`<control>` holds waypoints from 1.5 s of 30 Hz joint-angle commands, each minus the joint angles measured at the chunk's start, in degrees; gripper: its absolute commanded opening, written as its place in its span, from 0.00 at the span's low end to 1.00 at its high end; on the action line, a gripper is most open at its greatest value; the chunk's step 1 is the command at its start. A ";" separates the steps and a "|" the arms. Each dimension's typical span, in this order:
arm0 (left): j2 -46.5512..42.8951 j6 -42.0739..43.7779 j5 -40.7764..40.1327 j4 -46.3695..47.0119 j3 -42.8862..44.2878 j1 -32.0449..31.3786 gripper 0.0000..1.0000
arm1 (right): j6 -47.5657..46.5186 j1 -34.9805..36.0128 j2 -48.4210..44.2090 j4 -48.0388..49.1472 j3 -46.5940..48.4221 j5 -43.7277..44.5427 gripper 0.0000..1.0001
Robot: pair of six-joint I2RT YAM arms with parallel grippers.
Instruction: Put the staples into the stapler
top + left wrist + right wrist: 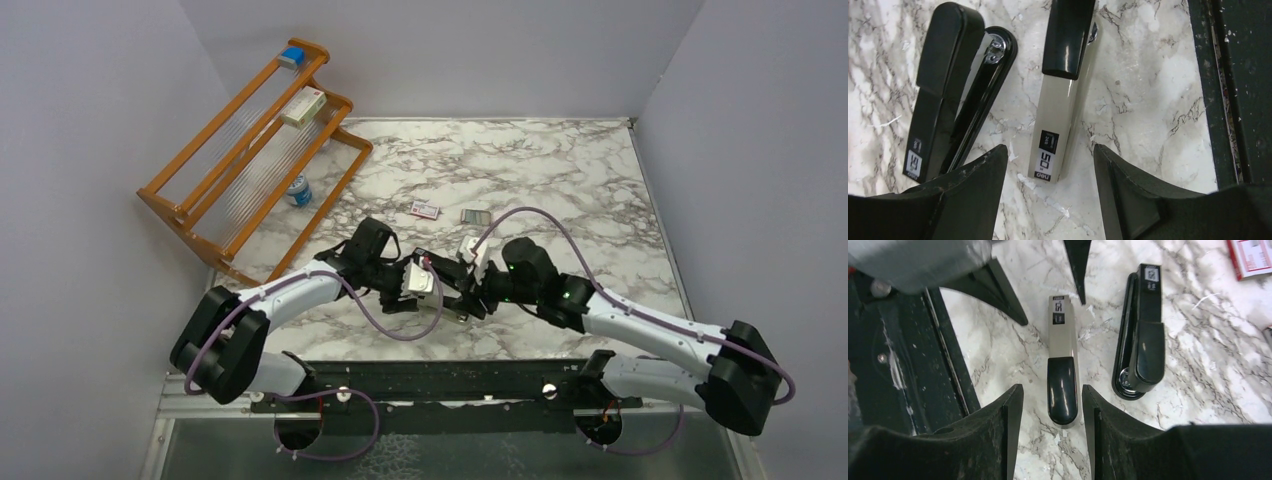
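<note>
Here, both arms meet low over the middle of the marble bench [560, 170], and both hands are set around the same thing: a grey stapler [1060, 115] with a black cap. The left hand [1049, 150] is released, its fingers [978, 190] spread wide on either side of the tool's labelled end without touching it. The right hand [1052, 389] is also released, its fingers [998, 435] flanking the tool's black-capped end with a thin gap on each side. A black stapler [943, 95] lies flat on the bench just beside the grey one, roughly parallel to it and apart from it, on the side away from the arm bases; neither hand touches it. Silver metal shows at its rounded end. Farther back on the bench lie the red-and-white packet [425, 209] and, near it, the grey tray [475, 216]; the staples themselves are too small to make out.
</note>
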 commanded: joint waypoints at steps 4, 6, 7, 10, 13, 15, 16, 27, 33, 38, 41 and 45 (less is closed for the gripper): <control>5.67 4.45 -0.58 0.54 2.74 -3.95 0.61 | 11.72 -0.05 -11.72 4.81 -4.92 10.12 0.51; 7.57 4.34 -2.10 0.49 3.23 -4.81 0.58 | 14.01 -0.04 -14.85 5.20 -6.25 11.60 0.51; 8.40 4.19 -2.98 0.41 3.57 -5.02 0.57 | 15.06 -0.05 -15.92 5.41 -6.90 12.22 0.51; 10.02 4.10 -4.70 -0.38 4.09 -5.43 0.50 | 18.34 -0.03 -18.56 5.36 -8.34 14.54 0.51; 9.72 3.60 -6.14 -0.45 3.79 -5.61 0.41 | 23.15 -0.02 -20.71 4.10 -9.05 19.54 0.51; 9.06 2.92 -6.76 -0.40 3.22 -5.71 0.36 | 28.67 -0.08 -22.17 2.28 -9.49 24.30 0.51; 8.72 2.46 -7.11 -0.38 2.95 -5.78 0.32 | 31.52 -0.06 -23.09 1.48 -9.92 26.91 0.51; 7.82 -16.77 -14.66 1.85 3.31 -11.07 0.09 | 62.39 -0.05 -30.76 1.54 -18.41 38.74 0.65; 11.31 -34.15 -24.85 4.15 6.67 -16.48 0.00 | 73.00 -0.04 -28.96 -5.93 -17.67 43.01 0.70; 12.93 -46.41 -26.82 6.49 10.22 -17.04 0.00 | 77.76 0.01 -29.23 -12.14 -16.46 43.36 0.79; 16.63 -55.63 -27.76 7.46 13.61 -17.15 0.00 | 80.66 -0.04 -29.63 -13.86 -16.77 43.79 0.83; 20.33 -63.04 -26.62 9.96 17.39 -17.79 0.00 | 87.25 -0.05 -29.59 -16.97 -17.65 44.96 0.84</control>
